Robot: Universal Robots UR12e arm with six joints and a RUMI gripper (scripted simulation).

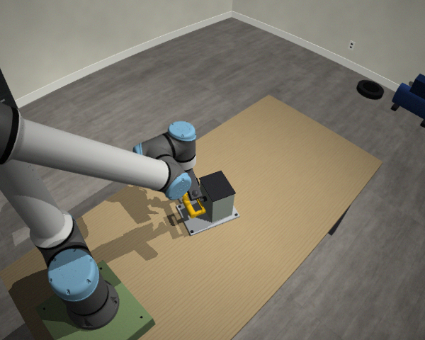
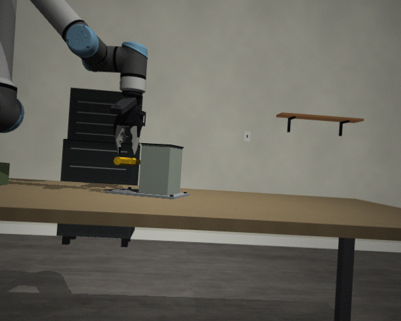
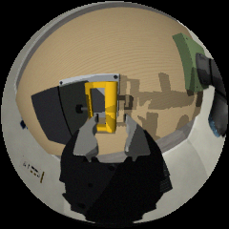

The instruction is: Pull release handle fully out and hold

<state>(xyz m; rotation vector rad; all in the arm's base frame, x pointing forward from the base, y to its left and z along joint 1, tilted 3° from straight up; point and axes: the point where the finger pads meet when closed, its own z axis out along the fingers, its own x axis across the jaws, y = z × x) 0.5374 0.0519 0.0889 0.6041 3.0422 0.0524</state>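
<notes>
Gripper [image 2: 127,152] hangs above the yellow release handle [image 2: 125,160], tips just over it, not gripping; jaws partly open, holding nothing; handle projects from grey housing [image 2: 160,169] toward 9 o'clock in exterior view; baseplate [image 1: 219,223] on table [image 1: 278,176].

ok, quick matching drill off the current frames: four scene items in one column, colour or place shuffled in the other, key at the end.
Items:
1. release handle
2. pincer
3. arm base plate
4. wall shelf

Descriptions:
A. green, at the table's corner
B. brown board on black brackets, far wall
C. yellow loop, sticking out of the grey box
D. partly open, just above the handle, gripping nothing

Pairs: 1-C, 2-D, 3-A, 4-B
</notes>
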